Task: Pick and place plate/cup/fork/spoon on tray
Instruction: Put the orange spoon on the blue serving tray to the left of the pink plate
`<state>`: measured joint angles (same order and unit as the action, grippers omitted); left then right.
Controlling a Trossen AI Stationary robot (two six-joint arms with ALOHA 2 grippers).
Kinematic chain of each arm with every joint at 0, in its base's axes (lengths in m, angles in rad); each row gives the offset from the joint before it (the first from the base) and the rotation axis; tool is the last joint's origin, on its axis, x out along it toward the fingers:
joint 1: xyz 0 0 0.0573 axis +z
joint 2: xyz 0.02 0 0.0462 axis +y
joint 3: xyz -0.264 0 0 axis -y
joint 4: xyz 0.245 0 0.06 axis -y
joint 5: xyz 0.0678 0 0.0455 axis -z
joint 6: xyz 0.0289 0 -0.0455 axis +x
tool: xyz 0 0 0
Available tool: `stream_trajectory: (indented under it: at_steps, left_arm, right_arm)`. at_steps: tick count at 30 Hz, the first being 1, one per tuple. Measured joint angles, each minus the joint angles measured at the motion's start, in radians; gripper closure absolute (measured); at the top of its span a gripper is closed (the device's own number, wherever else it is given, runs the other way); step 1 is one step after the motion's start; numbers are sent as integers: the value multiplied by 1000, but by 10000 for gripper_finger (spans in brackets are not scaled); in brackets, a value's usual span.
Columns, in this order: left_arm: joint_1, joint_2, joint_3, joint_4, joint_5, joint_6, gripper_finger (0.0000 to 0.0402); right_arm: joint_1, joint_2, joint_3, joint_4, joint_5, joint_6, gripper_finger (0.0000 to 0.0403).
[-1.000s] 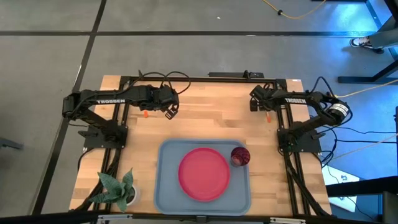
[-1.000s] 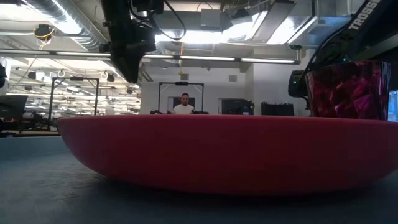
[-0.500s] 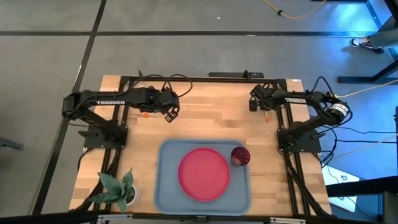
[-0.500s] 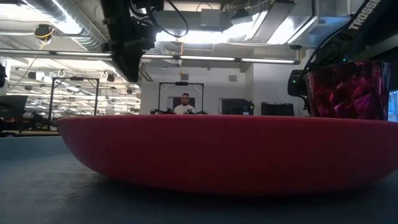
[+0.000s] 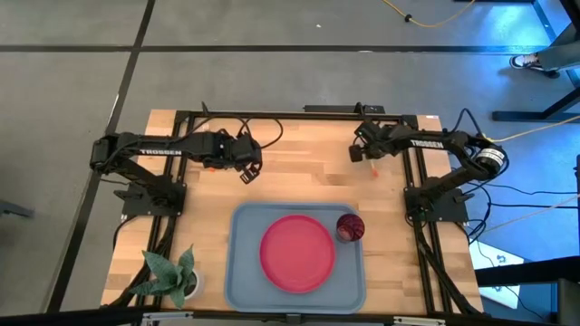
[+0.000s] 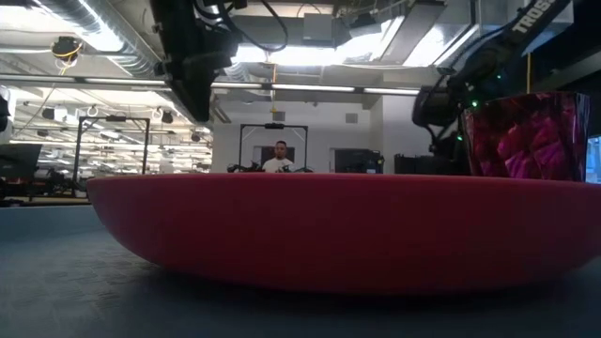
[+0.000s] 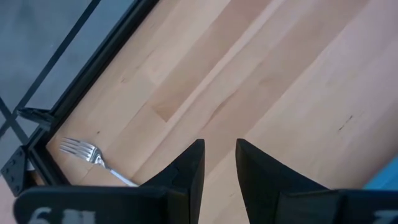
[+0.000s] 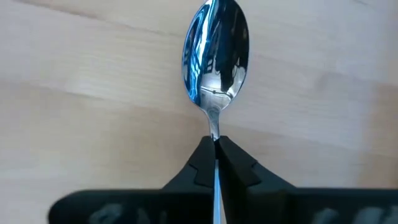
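The spoon (image 8: 214,53), a silver oval bowl on a thin neck, is in my right gripper (image 8: 215,146), which is shut on it over the far right of the table (image 5: 360,152). Its orange handle (image 5: 374,168) sticks out toward the near side. The fork (image 7: 84,151) lies flat on the wood by the table's left frame. My left gripper (image 7: 219,165) stands open beside it, with nothing between its fingers (image 5: 246,172). The pinkish-red plate (image 5: 297,252) and the dark red cup (image 5: 350,226) rest on the grey-blue tray (image 5: 243,272). My right gripper pinches the spoon's thin neck (image 8: 215,132), just behind the bowl, between its two fingertips. The spoon lies along the fingers, its bowl out past the tips. The handle runs back under the gripper. Whether the spoon is clear of the table, I cannot tell.
A small green plant (image 5: 170,276) stands at the near left corner. Black frame rails (image 5: 181,172) and cables run along both sides by the arm bases. Bare wood (image 5: 304,172) lies between the two grippers, on the far side of the tray. A person (image 6: 279,160) sits far behind the table.
My right gripper has moved toward the table's left edge, and the spoon's orange handle has gone with it. My left gripper has edged a little toward the near edge.
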<state>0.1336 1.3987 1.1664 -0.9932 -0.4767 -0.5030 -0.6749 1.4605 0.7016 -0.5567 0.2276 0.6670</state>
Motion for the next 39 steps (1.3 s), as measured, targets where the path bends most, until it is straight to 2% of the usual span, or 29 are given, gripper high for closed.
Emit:
stream_trajectory:
  at_steps: [10, 15, 19, 29, 35, 39]
  left_arm:
    - [-4, 0, 0, 0, 0, 16, 317]
    - [-4, 0, 0, -1, 0, 16, 317]
    - [-4, 0, 0, -5, 0, 17, 317]
    - [-8, 0, 0, -28, 34, 18, 317]
    - [-36, 0, 0, -28, 35, 18, 317]
    - [-57, 0, 0, -28, 35, 18, 317]
  right_arm:
    - [167, 31, 143, -10, 5, 61, 399]
    - [262, 129, 274, -19, 10, 60, 400]
    - [315, 255, 414, -66, 11, 32, 400]
    - [344, 555, 687, -123, 29, -43, 400]
    - [341, 649, 756, -139, -6, 28, 401]
    - [327, 667, 764, -133, -41, 35, 401]
